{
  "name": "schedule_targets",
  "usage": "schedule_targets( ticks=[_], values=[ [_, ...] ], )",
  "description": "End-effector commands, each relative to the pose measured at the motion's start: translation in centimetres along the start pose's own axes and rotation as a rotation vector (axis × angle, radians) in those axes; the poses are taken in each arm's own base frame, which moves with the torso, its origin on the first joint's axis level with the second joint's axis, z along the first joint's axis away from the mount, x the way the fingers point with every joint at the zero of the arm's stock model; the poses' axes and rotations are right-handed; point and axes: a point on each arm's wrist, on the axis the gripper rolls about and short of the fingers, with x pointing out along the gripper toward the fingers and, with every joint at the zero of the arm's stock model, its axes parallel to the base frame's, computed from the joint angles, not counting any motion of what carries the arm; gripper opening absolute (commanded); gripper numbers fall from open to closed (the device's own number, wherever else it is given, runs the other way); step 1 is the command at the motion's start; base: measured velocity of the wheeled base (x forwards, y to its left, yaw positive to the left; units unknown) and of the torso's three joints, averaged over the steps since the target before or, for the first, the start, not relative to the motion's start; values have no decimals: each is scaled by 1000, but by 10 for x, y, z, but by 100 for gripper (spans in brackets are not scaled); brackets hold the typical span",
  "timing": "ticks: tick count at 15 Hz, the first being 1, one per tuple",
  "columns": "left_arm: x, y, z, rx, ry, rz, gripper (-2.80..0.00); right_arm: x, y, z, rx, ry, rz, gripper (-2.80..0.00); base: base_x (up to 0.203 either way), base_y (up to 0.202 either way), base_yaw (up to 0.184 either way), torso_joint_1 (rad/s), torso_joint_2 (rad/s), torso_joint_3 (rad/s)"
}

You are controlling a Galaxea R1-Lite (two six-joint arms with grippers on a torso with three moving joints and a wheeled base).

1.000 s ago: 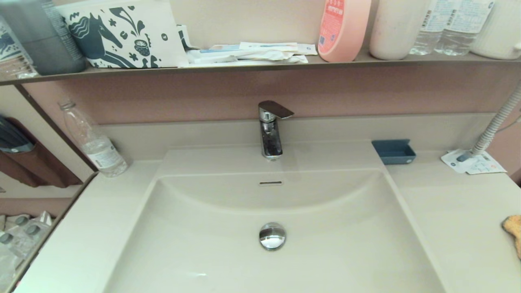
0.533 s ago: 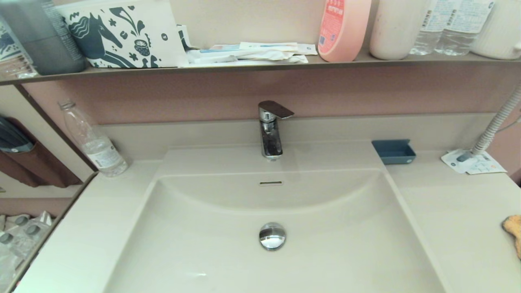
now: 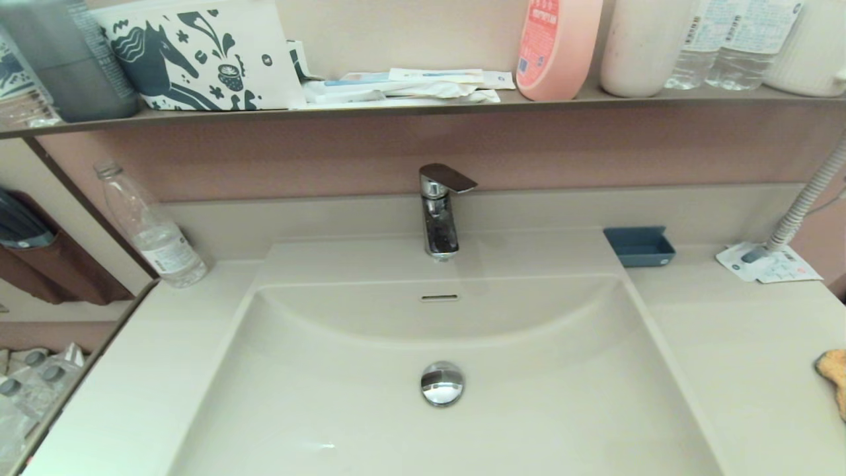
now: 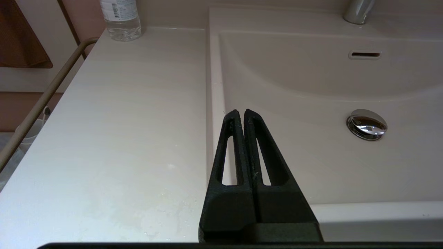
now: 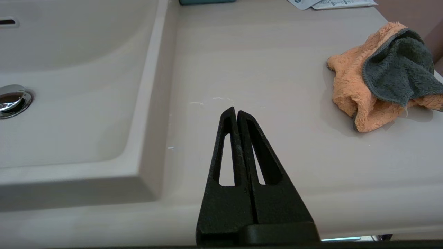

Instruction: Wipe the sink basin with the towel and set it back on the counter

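Observation:
The beige sink basin [image 3: 370, 403] fills the middle of the head view, with a chrome drain plug [image 3: 442, 383], a slot overflow [image 3: 439, 298] and a chrome faucet [image 3: 439, 211]. The orange-tan towel [image 5: 384, 74] with its dark grey edge lies crumpled on the counter [image 5: 263, 58] right of the basin; only its tip [image 3: 834, 370] shows in the head view. My right gripper [image 5: 236, 111] is shut and empty, above the counter's front, left of the towel. My left gripper [image 4: 241, 111] is shut and empty over the basin's left rim. Neither arm shows in the head view.
A clear plastic bottle [image 3: 151, 231] stands at the counter's back left. A blue dish [image 3: 639, 246] and a white printed leaflet [image 3: 767, 264] under a ribbed hose [image 3: 803, 205] sit at the back right. A brown shelf [image 3: 423, 106] above carries bottles and boxes.

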Motion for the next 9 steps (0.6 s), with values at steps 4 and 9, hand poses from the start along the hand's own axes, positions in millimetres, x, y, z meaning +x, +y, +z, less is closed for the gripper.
schedule_targets(
  ticks=[4, 9],
  values=[
    [0, 0, 0, -1, 0, 0, -280, 0, 0, 0, 0, 3, 0, -280, 0, 0, 0, 0, 0, 0],
    [0, 0, 0, -1, 0, -1, -280, 0, 0, 0, 4, 2, 0, -280, 0, 0, 0, 0, 0, 0]
  ],
)
